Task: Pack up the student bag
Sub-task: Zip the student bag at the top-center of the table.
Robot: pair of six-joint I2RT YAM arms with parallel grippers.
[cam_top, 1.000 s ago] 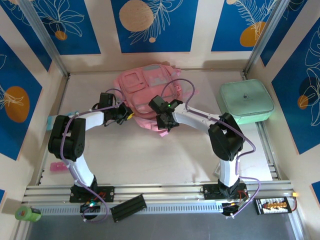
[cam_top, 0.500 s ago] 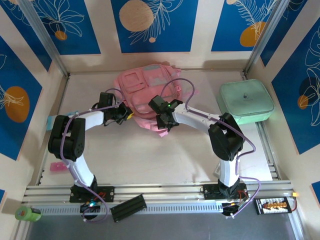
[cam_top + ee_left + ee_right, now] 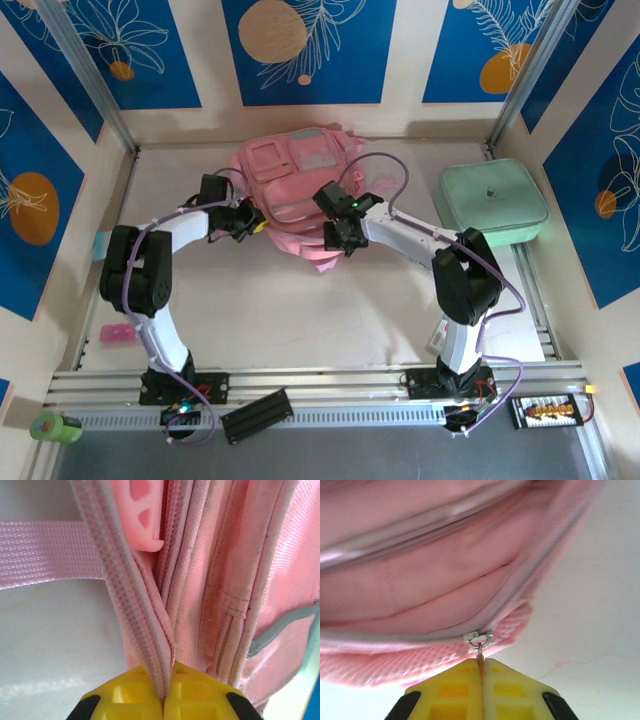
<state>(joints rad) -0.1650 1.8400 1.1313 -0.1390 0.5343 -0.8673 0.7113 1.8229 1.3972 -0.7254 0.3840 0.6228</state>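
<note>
The pink student bag (image 3: 290,175) lies at the back middle of the table, front pockets up. My left gripper (image 3: 250,222) is at the bag's left side, and its yellow fingertips (image 3: 125,697) are shut on a fold of the bag's zip edge (image 3: 150,645). A pink strap (image 3: 45,552) and a plastic buckle (image 3: 142,515) lie beyond them. My right gripper (image 3: 342,236) is at the bag's near right edge. There it (image 3: 481,680) is shut on the zip pull (image 3: 480,657), which hangs from the silver slider (image 3: 478,639).
A mint-green rounded case (image 3: 493,205) stands at the back right. A small pink item (image 3: 115,333) and a teal one (image 3: 100,243) lie by the left wall. A black bar (image 3: 257,415) and a green tape roll (image 3: 55,428) lie by the front rail.
My right gripper has moved right and slightly back along the bag's edge with the zip pull in it. The left gripper has hardly moved, still shut on the zip edge.
</note>
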